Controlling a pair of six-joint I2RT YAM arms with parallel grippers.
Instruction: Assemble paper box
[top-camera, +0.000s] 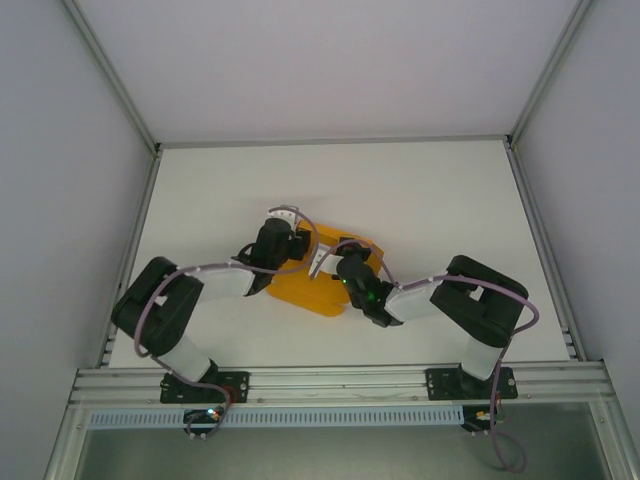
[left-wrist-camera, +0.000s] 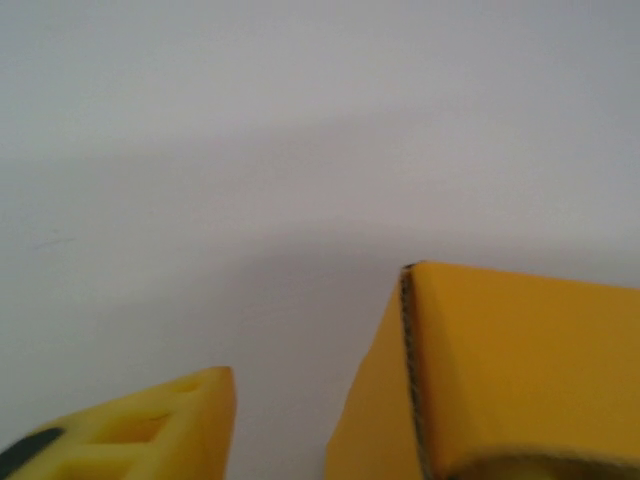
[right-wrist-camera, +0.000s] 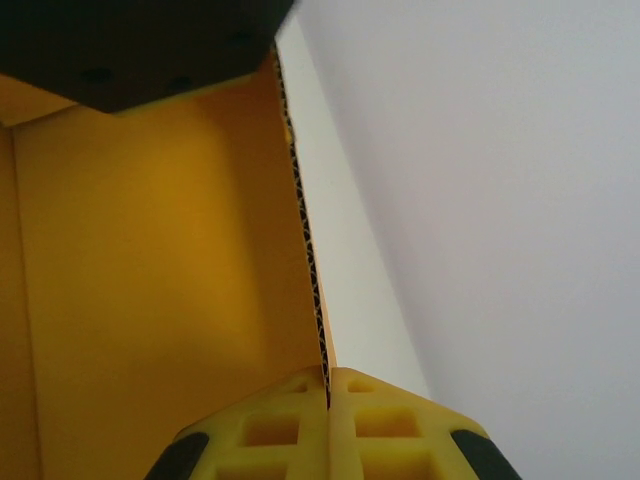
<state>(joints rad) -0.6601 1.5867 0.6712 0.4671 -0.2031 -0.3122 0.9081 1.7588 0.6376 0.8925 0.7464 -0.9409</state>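
Top external view puts the paper box (top-camera: 305, 290) mid-table (top-camera: 400, 180), between the two arms and partly under them. It looks half built: a wall stands folded at a corner, but the flaps and closing seem left to do. The right pincer (right-wrist-camera: 328, 385) is clamped on the edge of an upright wall. The left pincer (top-camera: 300, 240) stands apart, its one visible finger (left-wrist-camera: 170, 425) clear of the box corner. The long axis appears to run roughly left to right, slightly skewed, though the arms hide too much to be sure.
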